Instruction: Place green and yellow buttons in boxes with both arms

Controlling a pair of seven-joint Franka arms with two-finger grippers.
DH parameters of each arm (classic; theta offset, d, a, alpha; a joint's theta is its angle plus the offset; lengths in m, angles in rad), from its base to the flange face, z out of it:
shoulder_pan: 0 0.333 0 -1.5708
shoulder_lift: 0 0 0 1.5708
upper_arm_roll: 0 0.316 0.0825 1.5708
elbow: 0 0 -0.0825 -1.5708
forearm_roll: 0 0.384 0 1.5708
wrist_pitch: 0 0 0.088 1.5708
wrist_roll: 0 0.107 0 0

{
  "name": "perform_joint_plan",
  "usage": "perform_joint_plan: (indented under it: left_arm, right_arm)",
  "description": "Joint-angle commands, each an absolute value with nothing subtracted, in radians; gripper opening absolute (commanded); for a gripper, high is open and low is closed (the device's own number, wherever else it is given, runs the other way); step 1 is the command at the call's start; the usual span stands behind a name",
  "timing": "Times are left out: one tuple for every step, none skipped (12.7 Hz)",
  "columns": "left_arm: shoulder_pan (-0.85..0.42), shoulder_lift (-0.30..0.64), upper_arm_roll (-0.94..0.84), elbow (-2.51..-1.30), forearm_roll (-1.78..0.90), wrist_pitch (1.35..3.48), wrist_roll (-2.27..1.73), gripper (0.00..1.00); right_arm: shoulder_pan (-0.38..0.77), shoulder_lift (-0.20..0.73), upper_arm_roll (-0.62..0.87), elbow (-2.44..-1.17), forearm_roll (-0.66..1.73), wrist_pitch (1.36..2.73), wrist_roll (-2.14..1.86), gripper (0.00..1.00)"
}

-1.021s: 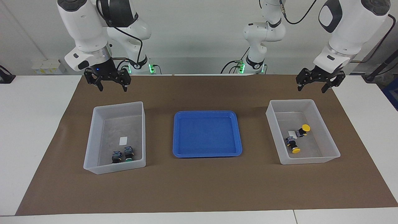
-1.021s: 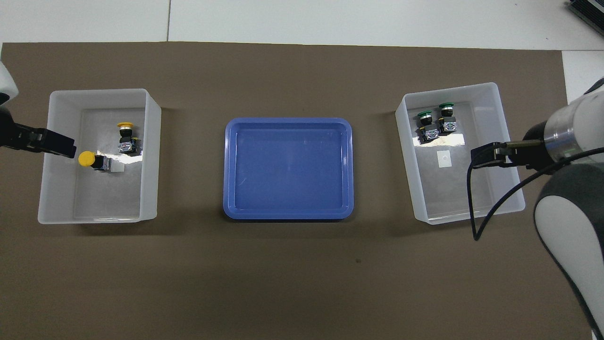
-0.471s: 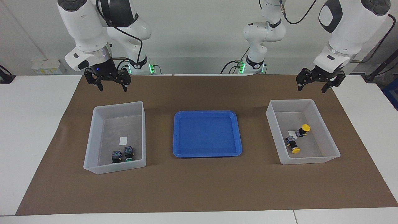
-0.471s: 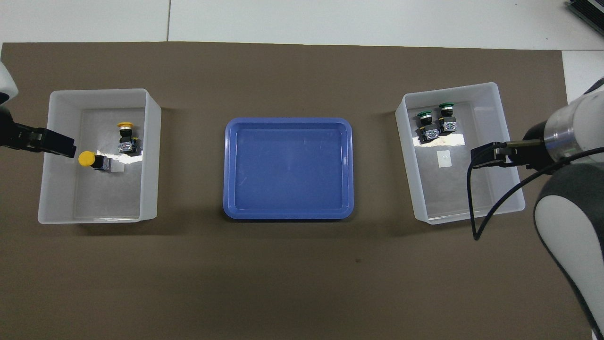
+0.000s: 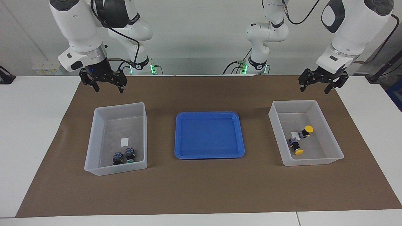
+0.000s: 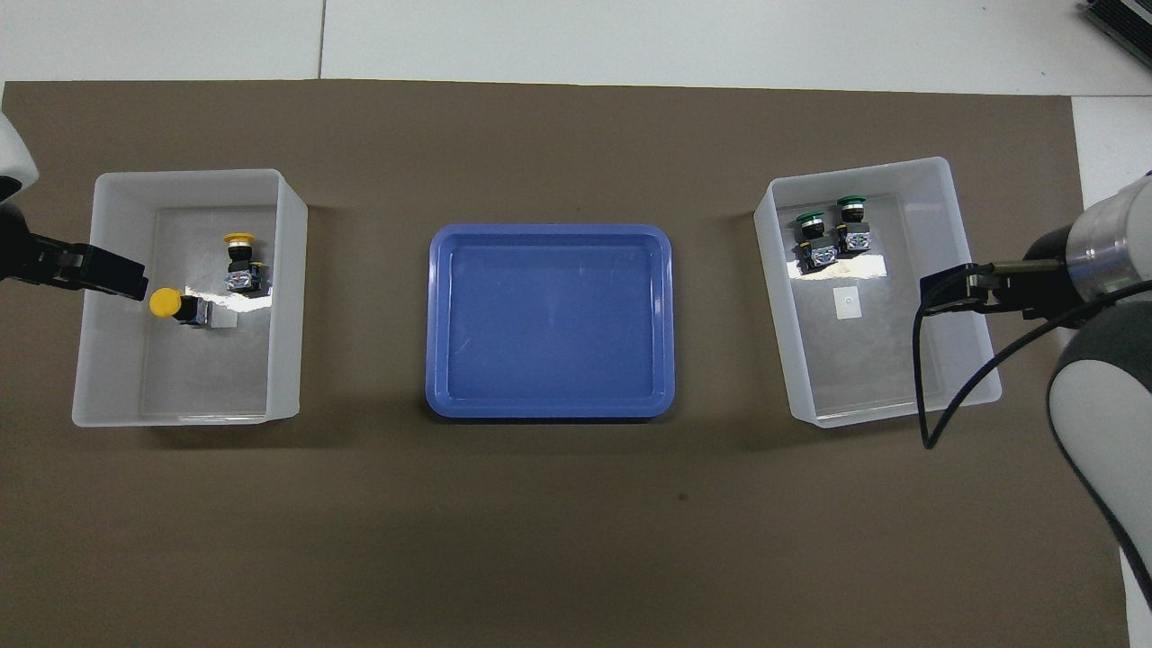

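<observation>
Buttons (image 5: 124, 156) in both boxes (image 5: 91, 150)

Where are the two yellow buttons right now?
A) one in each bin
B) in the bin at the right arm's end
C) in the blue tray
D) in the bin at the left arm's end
D: both yellow buttons lie in the translucent bin at the left arm's end of the table; the blue tray holds nothing, and the other bin holds the two green buttons.

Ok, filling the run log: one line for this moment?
two green buttons in translucent plastic box | two yellow buttons in second box | left gripper, right gripper open, raised
</observation>
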State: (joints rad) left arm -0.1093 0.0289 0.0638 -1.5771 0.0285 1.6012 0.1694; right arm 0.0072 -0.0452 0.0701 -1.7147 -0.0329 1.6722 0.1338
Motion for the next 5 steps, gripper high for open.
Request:
perform_joint_plan:
  left_arm:
    - [-0.107,-0.006,0.066,-1.626,0.037,1.646,0.16,1.0]
    - [-0.107,-0.006,0.066,-1.628,0.037,1.651,0.149,1.0]
    - [-0.107,-0.005,0.066,-1.626,0.035,1.652,0.106,1.0]
    - [-0.109,-0.006,0.063,-1.628,0.035,1.651,0.065,1.0]
    - [-0.109,-0.006,0.063,-1.628,0.035,1.649,0.058,1.0]
  right_arm:
    - [0.006,-0.055,0.075,-1.72,-0.006,1.687,0.12,1.0]
    - [0.0,-0.055,0.077,-1.72,-0.005,1.693,0.118,1.0]
    - [0.008,-0.057,0.075,-1.723,-0.003,1.697,0.12,1.0]
    - [0.009,-0.055,0.077,-1.723,-0.005,1.7,0.126,1.0]
    - [0.009,-0.055,0.077,-1.723,-0.005,1.7,0.127,1.0]
